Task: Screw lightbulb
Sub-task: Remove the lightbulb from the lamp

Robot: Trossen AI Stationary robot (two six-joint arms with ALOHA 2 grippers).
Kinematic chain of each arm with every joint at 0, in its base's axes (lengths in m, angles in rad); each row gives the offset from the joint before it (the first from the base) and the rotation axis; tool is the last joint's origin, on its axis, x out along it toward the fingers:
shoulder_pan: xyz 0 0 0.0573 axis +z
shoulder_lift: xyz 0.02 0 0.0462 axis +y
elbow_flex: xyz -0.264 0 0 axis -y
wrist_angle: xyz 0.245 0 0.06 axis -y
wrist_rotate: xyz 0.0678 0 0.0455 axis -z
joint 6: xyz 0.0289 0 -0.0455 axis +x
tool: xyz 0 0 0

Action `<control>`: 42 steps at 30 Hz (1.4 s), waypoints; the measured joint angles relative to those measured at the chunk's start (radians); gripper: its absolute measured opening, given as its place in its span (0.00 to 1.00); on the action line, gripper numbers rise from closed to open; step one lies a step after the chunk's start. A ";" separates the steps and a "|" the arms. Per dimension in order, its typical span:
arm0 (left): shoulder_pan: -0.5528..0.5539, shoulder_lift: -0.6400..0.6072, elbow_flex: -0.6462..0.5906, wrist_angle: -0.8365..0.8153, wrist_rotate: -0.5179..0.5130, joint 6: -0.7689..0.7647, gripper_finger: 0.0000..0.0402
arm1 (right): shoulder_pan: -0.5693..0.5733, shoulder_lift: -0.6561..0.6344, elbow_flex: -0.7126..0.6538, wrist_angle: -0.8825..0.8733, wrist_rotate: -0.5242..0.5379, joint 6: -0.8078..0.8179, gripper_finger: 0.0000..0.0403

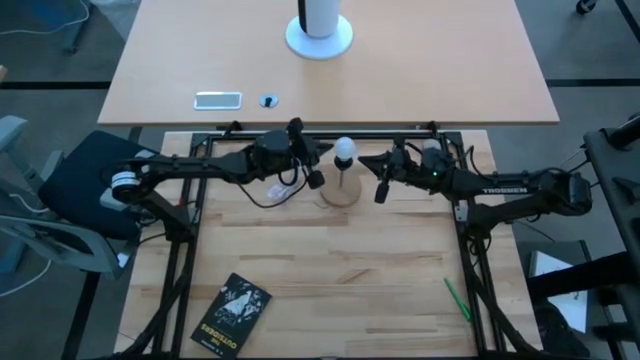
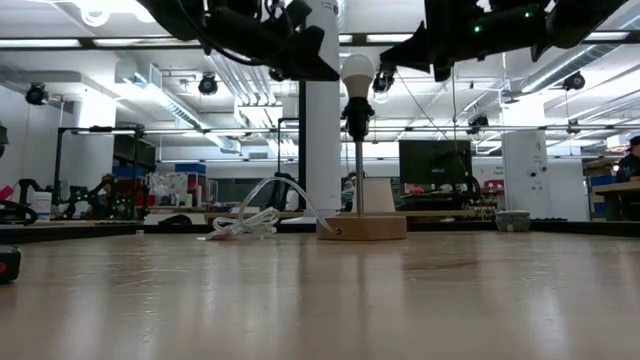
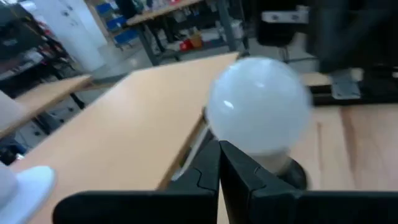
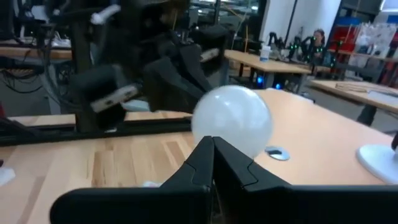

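In the high view, going from the left of the frame, the left tool [image 1: 314,178] sits just left of centre, its fingers pressed together and pinching nothing, close beside the lamp but apart from it. At centre frame stands the lightbulb [image 1: 344,150], upright on the socket of a thin post that rises from the round wooden stand base [image 1: 340,192] on the bench [image 1: 330,280]; a white cable [image 2: 255,215] trails off to the left of the base in the low view. Right of centre, the right tool [image 1: 381,189] is likewise pressed together and empty, also near the bulb without touching it.

The bulb looks already seated in its socket (how far its thread is turned in cannot be told), so the step in hand seems to be either a last tightening or the release. If more turning is needed, one tool must spread, close around the globe gently and twist while the base stays put.
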 joint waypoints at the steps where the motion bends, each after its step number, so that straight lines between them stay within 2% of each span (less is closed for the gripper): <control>1: 0.001 0.010 0.000 0.024 0.000 0.005 0.00 | -0.001 0.006 0.001 -0.001 0.000 -0.003 0.00; 5: 0.002 0.026 0.002 0.041 0.015 0.019 0.00 | -0.009 0.051 0.018 0.000 0.009 -0.022 0.00; 9: 0.000 0.028 0.005 0.016 0.053 0.022 0.00 | -0.009 0.085 0.032 0.006 0.076 -0.045 0.00; 14: -0.013 0.015 0.005 -0.064 0.113 0.022 0.00 | -0.010 0.079 0.031 0.002 0.158 -0.047 0.00; 17: -0.014 -0.004 0.005 -0.097 0.116 0.015 0.00 | -0.010 0.064 0.028 -0.014 0.164 -0.049 0.00; 23: -0.016 -0.029 0.004 -0.110 0.046 0.009 0.00 | 0.020 0.019 0.026 -0.082 0.121 -0.057 0.00; 26: -0.016 -0.039 0.004 -0.090 -0.044 0.013 0.00 | 0.025 0.001 0.026 -0.065 0.044 -0.060 0.00; 28: -0.013 -0.039 0.004 -0.055 -0.108 0.014 0.00 | 0.025 0.000 0.026 -0.037 0.034 -0.065 0.00; 32: 0.000 -0.029 0.004 -0.009 -0.125 0.012 0.00 | 0.005 0.026 0.026 0.006 0.035 -0.077 0.00; 38: 0.004 0.003 0.004 -0.021 -0.112 -0.002 0.00 | -0.024 0.079 0.026 0.028 0.054 -0.064 0.00; 42: 0.003 0.007 0.004 -0.048 0.024 -0.009 0.00 | -0.037 0.085 0.026 0.020 0.110 -0.054 0.00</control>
